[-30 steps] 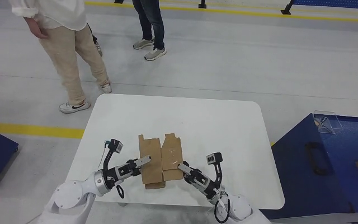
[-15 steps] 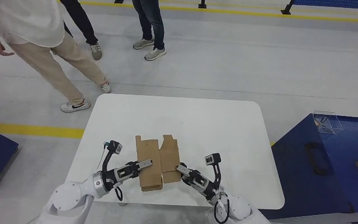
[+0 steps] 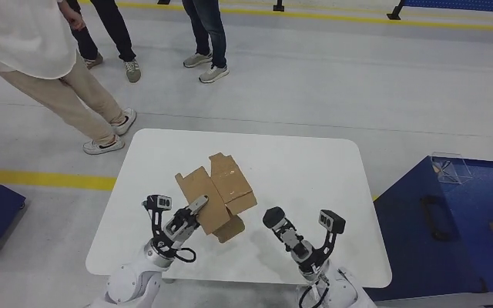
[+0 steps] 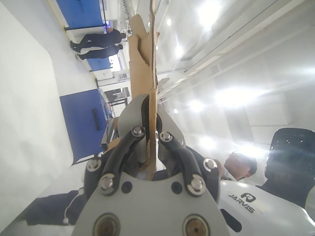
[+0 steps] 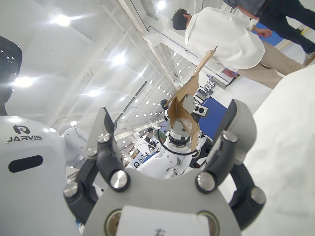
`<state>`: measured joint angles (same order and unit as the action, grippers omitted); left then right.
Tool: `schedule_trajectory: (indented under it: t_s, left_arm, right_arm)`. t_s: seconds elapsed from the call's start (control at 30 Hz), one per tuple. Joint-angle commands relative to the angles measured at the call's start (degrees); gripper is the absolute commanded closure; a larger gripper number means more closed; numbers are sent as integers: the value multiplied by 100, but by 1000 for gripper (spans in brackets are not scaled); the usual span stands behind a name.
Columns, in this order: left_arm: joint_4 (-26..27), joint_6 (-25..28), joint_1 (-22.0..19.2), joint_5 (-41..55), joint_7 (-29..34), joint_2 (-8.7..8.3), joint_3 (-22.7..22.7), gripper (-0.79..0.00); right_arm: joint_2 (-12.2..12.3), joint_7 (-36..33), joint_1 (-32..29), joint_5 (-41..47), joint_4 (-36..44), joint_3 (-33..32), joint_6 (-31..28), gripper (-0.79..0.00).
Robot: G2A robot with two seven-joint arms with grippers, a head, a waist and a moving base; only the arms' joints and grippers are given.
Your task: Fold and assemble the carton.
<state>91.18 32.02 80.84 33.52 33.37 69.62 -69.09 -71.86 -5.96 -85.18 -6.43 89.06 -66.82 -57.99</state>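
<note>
In the top view, the left claw (image 3: 197,206) pinches the near edge of the carton (image 3: 216,192), a brown cardboard blank partly folded along its creases. The carton stretches away from the claw's tips, tilted over the middle of the white table (image 3: 308,165). Whether its low corner touches the tabletop I cannot tell. The right claw (image 3: 272,218) sits apart from the carton, just off the side opposite the left claw, with bare tabletop between them. In the left wrist view, the left claw (image 4: 150,104) is closed on the carton (image 4: 137,74). The board's edge runs straight out between the two grey fingers (image 4: 133,111), one pressed to each face, and a folded flap stands off the panel a little beyond the tips. In the right wrist view, the right claw (image 5: 169,121) is spread wide with nothing between its fingers (image 5: 238,119). The carton (image 5: 181,115) hangs well ahead of it, seen through the gap and edge-on, with one flap pointing up. The left claw (image 5: 188,104) grips it from behind. The table (image 5: 283,128) lies alongside the right claw.
</note>
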Motion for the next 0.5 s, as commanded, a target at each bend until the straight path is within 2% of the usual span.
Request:
schedule_trajectory:
  t_s: [0.0, 0.2, 0.23, 0.33, 0.37, 0.4, 0.43, 0.47]
  left_arm:
    - [-174, 46, -124, 585, 169, 62, 302, 0]
    - [-490, 156, -331, 867, 523, 143, 571, 0]
    - [-487, 98, -337, 981, 589, 151, 599, 0]
    - [-491, -49, -333, 1377, 821, 158, 567, 0]
    - [-500, -102, -327, 1455, 891, 157, 551, 0]
    - [-507, -140, -325, 1513, 954, 156, 531, 0]
    - [-521, -152, -319, 1550, 993, 155, 507, 0]
    - [-531, -173, -310, 1588, 1031, 157, 497, 0]
  right_arm:
    - [-66, 623, -51, -845, -44, 70, -1, -785]
    - [-204, 2037, 94, -2345, -474, 450, -1, -782]
    - [-216, 2236, 120, -2537, -575, 501, -1, -742]
    - [-232, 2640, 250, -2730, -837, 660, -1, -693]
    - [-229, 2752, 280, -2853, -897, 690, -1, -656]
    - [-228, 2865, 285, -2915, -934, 749, -1, -496]
    - [-223, 2959, 299, -2958, -956, 801, -1, -385]
    - [-214, 3042, 317, -3003, -983, 839, -1, -357]
